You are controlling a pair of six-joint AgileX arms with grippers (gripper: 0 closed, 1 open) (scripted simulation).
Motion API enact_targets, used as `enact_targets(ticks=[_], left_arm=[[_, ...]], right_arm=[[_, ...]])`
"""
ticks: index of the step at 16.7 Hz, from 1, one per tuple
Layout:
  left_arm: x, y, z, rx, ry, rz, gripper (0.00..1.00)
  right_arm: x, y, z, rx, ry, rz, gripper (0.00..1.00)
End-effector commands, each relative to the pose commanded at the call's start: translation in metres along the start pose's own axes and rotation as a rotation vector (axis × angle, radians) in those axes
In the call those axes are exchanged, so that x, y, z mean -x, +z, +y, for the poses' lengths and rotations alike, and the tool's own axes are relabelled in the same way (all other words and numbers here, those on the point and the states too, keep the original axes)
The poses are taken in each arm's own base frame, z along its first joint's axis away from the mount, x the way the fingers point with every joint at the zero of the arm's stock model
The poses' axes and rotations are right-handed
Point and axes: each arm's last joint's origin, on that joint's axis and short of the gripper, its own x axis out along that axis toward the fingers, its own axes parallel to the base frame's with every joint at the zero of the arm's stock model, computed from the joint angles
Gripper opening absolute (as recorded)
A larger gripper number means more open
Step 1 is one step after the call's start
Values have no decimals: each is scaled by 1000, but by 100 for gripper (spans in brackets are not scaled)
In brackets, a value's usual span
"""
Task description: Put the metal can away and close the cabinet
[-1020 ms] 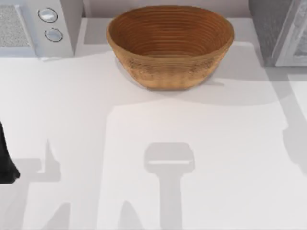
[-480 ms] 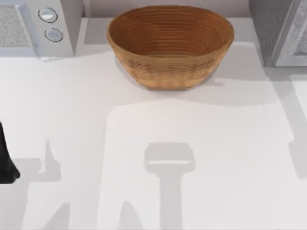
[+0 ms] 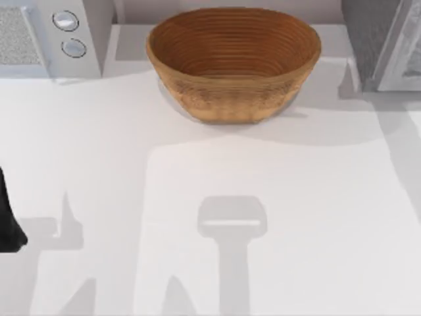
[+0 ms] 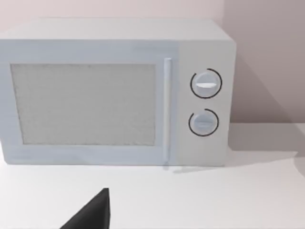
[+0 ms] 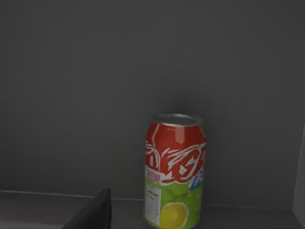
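The metal can (image 5: 175,172), red on top and green below with a lemon picture, stands upright on the floor of the dark grey cabinet (image 5: 95,86). It is apart from the dark part of my right gripper (image 5: 94,213), which sits low and to one side of it. From above, the cabinet (image 3: 371,39) is at the table's back right, with its pale door (image 3: 402,56) angled outward. My left gripper (image 4: 90,215) is parked facing the microwave, and that arm (image 3: 6,220) shows dark at the left edge.
A large woven basket (image 3: 233,62) stands at the back middle of the white table (image 3: 210,197). A white microwave (image 3: 49,36) with two dials fills the back left corner (image 4: 114,90).
The arm shadow at the table's right edge has slid toward the back, and a new shadow now falls beside the cabinet. The left arm and the basket have not moved.
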Motion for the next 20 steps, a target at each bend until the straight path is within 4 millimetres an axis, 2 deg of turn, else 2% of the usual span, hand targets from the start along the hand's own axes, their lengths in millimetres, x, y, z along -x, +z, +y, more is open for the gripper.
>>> enact_targets(ticks=[2, 7, 10, 12, 14, 16, 18, 20], left_arm=[[0, 0, 0, 0, 0, 0, 100], [0, 0, 0, 0, 0, 0, 100], [0, 0, 0, 0, 0, 0, 100], [0, 0, 0, 0, 0, 0, 100], [0, 0, 0, 0, 0, 0, 100], [0, 0, 0, 0, 0, 0, 100], [0, 0, 0, 0, 0, 0, 100], [0, 0, 0, 0, 0, 0, 100]], right_arm=[[38, -41, -1, 3, 4, 36, 100], [117, -179, 0, -6, -3, 138, 100], [147, -252, 1, -17, -17, 163, 100], [160, -291, 2, -25, -28, 168, 100], [167, -321, 3, -32, -38, 172, 100], [170, -340, 3, -38, -46, 177, 100], [171, -350, 3, -40, -50, 181, 100], [171, -350, 3, -40, -50, 181, 100]])
